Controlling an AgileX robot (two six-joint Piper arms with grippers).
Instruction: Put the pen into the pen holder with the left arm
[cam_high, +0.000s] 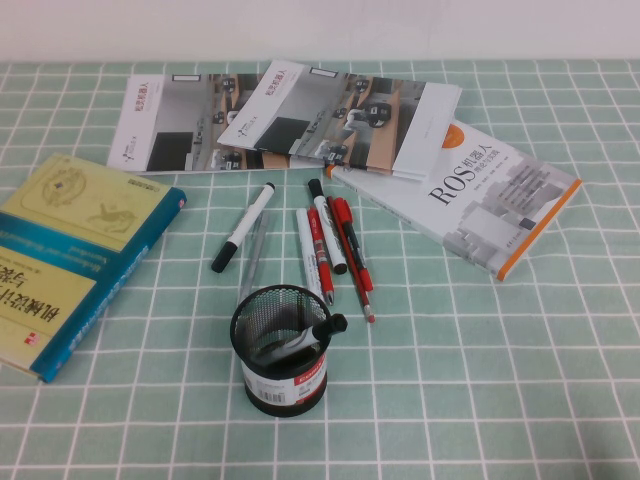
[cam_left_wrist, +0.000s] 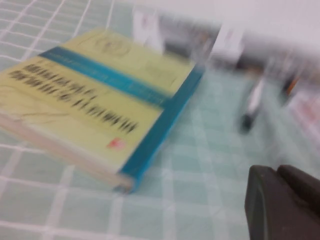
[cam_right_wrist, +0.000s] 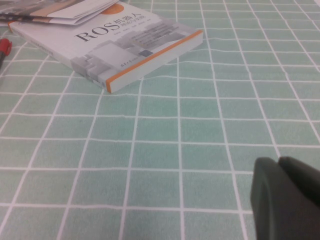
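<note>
The left gripper (cam_left_wrist: 281, 201) is hanging low over the table on the near left, close to the yellow and blue book (cam_high: 75, 255). It is not holding anything I can see, and it is shut. The right gripper (cam_right_wrist: 287, 196) is sitting on the near right over bare cloth, and that one is shut too.

The pen holder (cam_high: 282, 352) is standing upright in the near middle. One marker (cam_high: 318, 331) is already leaning inside it, with its black end poking over the rim on the right.

The pen (cam_high: 243, 228) is lying flat on the table, a little farther away and to the left of the cup. A grey see-through pen (cam_high: 254, 252) is lying just beside it, and more pens are lying to its right.

I think the gripper could be grabbing the grey pen by mistake, because the two are so close. The arm could also be bumping the light cup and tipping it. The leaning marker may be blocking the way in.
</note>
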